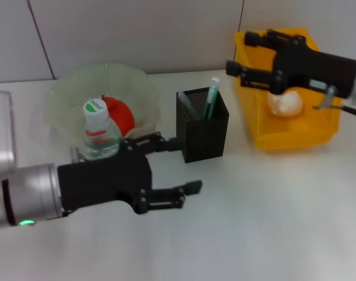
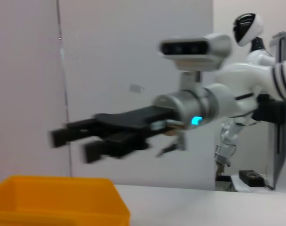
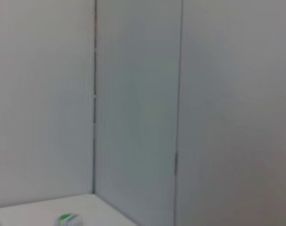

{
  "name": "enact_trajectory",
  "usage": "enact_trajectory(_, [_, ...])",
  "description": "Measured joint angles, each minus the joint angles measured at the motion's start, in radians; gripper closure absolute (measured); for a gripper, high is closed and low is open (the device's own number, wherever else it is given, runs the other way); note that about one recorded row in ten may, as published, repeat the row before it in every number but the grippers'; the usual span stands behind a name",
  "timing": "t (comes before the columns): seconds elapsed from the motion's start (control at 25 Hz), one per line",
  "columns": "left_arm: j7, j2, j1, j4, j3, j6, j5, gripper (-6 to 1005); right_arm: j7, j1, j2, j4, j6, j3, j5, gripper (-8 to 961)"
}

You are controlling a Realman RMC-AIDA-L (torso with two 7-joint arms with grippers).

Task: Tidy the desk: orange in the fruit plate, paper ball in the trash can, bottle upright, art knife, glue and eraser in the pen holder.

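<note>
Head view shows your left gripper [image 1: 181, 165] spread wide beside the upright bottle [image 1: 99, 133]; your right gripper [image 1: 243, 55], open and empty, hangs over the trash can [image 1: 295, 137]. The paper ball [image 1: 285, 103] lies inside, probably light and crushable; pinch gently across its middle if needed.

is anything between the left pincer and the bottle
Nothing visible stands between them. In the head view the open left pincer hangs just in front of the upright clear plastic bottle with the green-and-white cap, toward the black mesh pen holder. Bare white desk shows below it.
</note>
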Motion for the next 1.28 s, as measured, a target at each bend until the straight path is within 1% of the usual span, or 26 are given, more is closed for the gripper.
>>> enact_trajectory(0.08, [-0.012, 0.008, 0.0, 0.0, -0.023, 0.011, 0.004, 186, 0.014, -0.034, 0.001, 0.032, -0.055, 0.0, -0.016, 190])
enact_trajectory(0.12, [-0.012, 0.008, 0.0, 0.0, -0.023, 0.011, 0.004, 186, 0.026, -0.051, 0.004, 0.05, -0.081, -0.001, -0.028, 188])
enact_trajectory(0.16, [-0.028, 0.017, -0.004, -0.001, -0.056, 0.037, 0.012, 186, 0.04, -0.07, 0.007, 0.071, -0.105, -0.001, -0.041, 187])
enact_trajectory(0.24, [-0.038, 0.026, -0.008, -0.003, -0.081, 0.061, 0.017, 186, 0.064, -0.101, 0.015, 0.115, -0.147, -0.006, -0.074, 185])
enact_trajectory(0.28, [-0.045, 0.034, -0.009, -0.003, -0.096, 0.076, 0.02, 186, 0.077, -0.134, 0.018, 0.154, -0.198, -0.036, -0.093, 185])
enact_trajectory(0.32, [-0.05, 0.038, -0.009, -0.004, -0.108, 0.087, 0.023, 187, 0.077, -0.134, 0.018, 0.154, -0.198, -0.036, -0.093, 185])
enact_trajectory(0.36, [-0.058, 0.044, -0.01, -0.004, -0.126, 0.1, 0.029, 187, 0.083, -0.149, 0.018, 0.17, -0.218, -0.055, -0.096, 185])
enact_trajectory(0.48, [-0.073, 0.053, -0.009, -0.004, -0.186, 0.147, 0.062, 187, 0.118, -0.203, 0.017, 0.238, -0.26, -0.131, -0.096, 186])
enact_trajectory(0.68, [-0.067, 0.049, 0.008, -0.005, -0.275, 0.211, 0.15, 187, 0.158, -0.279, 0.018, 0.333, -0.275, -0.244, -0.099, 186])
enact_trajectory(0.88, [-0.07, 0.047, 0.012, -0.005, -0.281, 0.213, 0.184, 186, 0.175, -0.321, 0.019, 0.379, -0.302, -0.303, -0.122, 185])
enact_trajectory(1.28, [-0.07, 0.059, 0.019, -0.006, -0.283, 0.235, 0.196, 186, 0.178, -0.344, 0.019, 0.391, -0.323, -0.309, -0.122, 185])
